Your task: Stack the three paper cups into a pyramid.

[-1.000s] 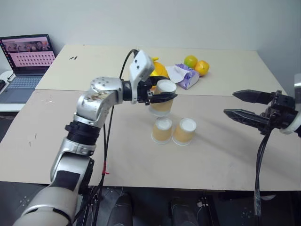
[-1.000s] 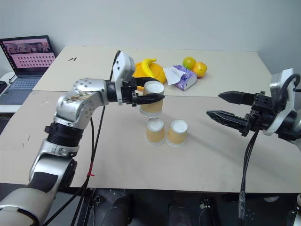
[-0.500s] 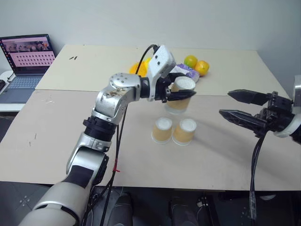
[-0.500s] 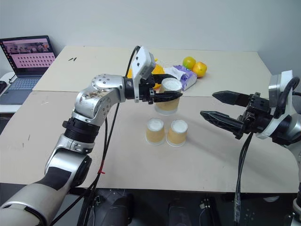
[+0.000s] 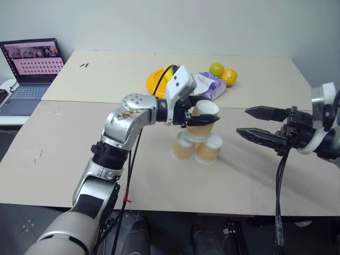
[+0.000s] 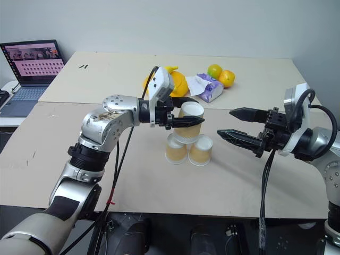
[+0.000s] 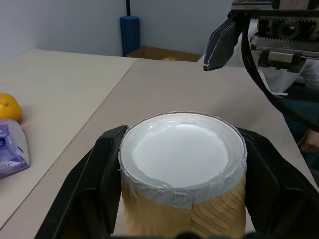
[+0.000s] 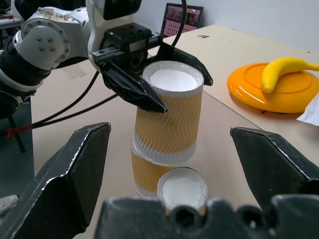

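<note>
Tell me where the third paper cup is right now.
The third cup is upside down in the left hand, mid-table, right above the two base cups, ahead of the yellow plate.

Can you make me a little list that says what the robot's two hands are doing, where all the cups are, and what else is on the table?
left gripper: shut on the top cup, holding it upside down just over the two base cups
base cups: left base cup and right base cup, upside down, side by side on the table
right gripper: open, holding nothing, off to the side of the cups
pyramid: top cup not yet let go
behind: yellow plate with a banana, tissue pack, two oranges, laptop
</note>
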### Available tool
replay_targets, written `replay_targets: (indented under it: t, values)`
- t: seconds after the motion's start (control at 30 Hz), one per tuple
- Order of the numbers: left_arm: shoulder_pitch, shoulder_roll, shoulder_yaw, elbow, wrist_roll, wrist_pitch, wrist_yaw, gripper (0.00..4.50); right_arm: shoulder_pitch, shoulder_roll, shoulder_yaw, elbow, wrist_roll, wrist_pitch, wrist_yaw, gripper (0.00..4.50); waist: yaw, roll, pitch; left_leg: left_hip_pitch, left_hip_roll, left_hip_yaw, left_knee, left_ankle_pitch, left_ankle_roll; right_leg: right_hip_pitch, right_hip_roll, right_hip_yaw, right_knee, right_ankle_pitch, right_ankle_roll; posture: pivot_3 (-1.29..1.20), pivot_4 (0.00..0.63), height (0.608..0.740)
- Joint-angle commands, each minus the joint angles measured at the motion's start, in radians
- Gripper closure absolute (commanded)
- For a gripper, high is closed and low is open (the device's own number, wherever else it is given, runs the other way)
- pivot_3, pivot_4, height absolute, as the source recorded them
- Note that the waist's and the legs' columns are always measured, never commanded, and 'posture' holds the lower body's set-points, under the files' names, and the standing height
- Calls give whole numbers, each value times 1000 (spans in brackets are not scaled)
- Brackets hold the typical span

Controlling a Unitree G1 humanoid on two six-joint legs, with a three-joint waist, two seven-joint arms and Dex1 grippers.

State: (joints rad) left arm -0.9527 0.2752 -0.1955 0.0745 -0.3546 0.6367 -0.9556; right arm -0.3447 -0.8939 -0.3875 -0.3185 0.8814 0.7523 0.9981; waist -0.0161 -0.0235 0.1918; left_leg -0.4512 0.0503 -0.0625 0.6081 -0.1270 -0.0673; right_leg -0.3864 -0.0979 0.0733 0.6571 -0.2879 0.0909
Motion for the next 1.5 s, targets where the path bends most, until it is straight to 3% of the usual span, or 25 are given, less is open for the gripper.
replay_targets:
  t: [0.03, 0.6, 1.5]
  values:
    - [6, -12, 15, -48, -10, -6, 29, 1352, -35, -28, -10, -1, 0, -21, 11, 0, 0, 0, 0, 0, 0, 0, 0, 0, 0, 0, 0, 0, 0, 0, 0, 0, 150, 732]
    - [31, -73, 9, -81, -46, -33, 23, 1352, -20, -34, -21, 2, -11, -25, 4, 0, 1, 0, 0, 0, 0, 0, 0, 0, 0, 0, 0, 0, 0, 0, 0, 0, 150, 732]
    - [121, -41, -33, -69, 23, -191, 14, 1352, -35, -57, -12, 29, -18, -38, 18, 0, 1, 0, 0, 0, 0, 0, 0, 0, 0, 0, 0, 0, 0, 0, 0, 0, 150, 732]
